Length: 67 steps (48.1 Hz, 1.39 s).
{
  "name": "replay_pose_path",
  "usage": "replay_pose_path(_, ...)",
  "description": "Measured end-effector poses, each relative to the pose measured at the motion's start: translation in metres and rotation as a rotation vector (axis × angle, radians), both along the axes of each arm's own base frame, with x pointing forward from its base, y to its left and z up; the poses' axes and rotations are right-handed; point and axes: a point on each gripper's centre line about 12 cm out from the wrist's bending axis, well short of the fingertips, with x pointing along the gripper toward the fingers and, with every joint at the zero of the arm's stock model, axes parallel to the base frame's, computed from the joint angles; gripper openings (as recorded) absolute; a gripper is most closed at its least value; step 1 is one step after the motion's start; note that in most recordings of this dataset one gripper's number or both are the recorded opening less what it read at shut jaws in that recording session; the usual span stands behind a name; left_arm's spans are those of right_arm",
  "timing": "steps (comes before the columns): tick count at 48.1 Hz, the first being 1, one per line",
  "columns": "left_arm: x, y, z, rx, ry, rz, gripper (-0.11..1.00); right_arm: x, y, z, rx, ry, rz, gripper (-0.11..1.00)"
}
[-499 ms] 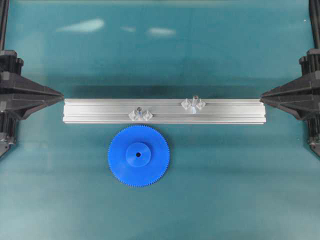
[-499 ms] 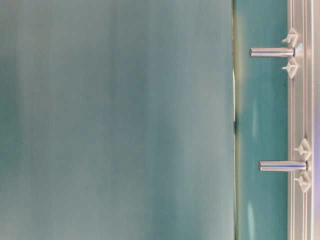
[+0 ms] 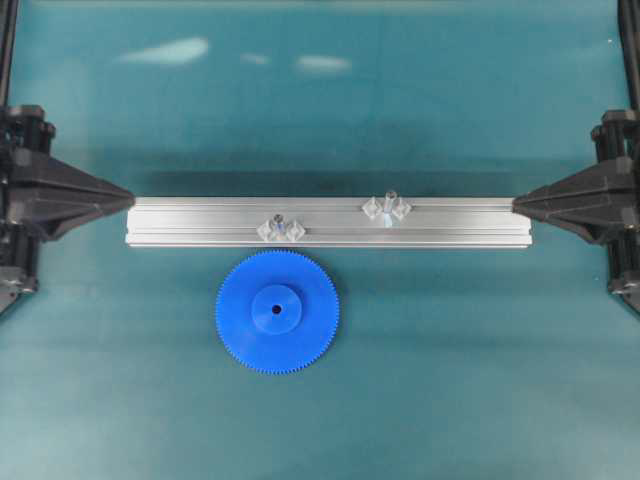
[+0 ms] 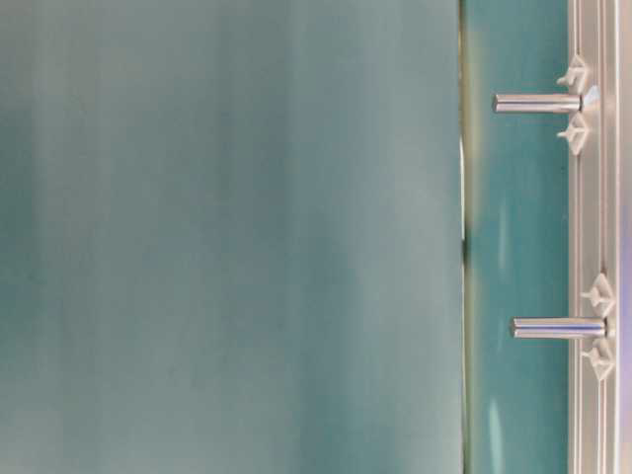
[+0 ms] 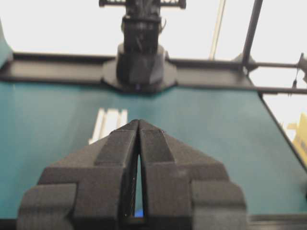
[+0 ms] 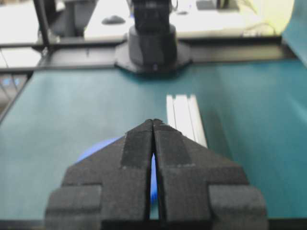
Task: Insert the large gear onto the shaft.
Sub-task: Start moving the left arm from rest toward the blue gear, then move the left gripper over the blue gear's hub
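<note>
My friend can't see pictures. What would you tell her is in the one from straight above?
A big blue gear lies flat on a teal table, just below a long silver rail with two small upright pins. Two black grippers, left and right, point at the rail's ends, both shut and empty.

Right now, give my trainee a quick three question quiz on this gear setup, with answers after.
1. True or false: the gear is already on a pin.
2. How many pins stand on the rail? A) one B) two C) three
3. Fill in: the left gripper and right gripper are both ____.

Key:
1. False; it lies flat on the table, just in front of the rail.
2. B; the left pin and right pin.
3. Shut, each pointing at one end of the rail, holding nothing.
</note>
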Motion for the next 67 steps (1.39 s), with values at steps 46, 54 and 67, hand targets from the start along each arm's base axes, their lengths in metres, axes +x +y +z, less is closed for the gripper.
replay_pose_path(46,0.068,-0.024,-0.053,0.015,0.499,-0.079,0.00,-0.015,-0.011,-0.056,0.034,0.363,-0.062,0.03)
replay_pose_path(54,0.079,-0.029,-0.058,0.011,0.580,-0.085,0.00,-0.016,-0.010,-0.059,0.037,0.387,-0.062,0.03)
replay_pose_path(67,0.090,-0.032,-0.066,-0.003,0.676,-0.080,0.00,-0.017,-0.010,-0.059,0.037,0.390,-0.062,0.03)
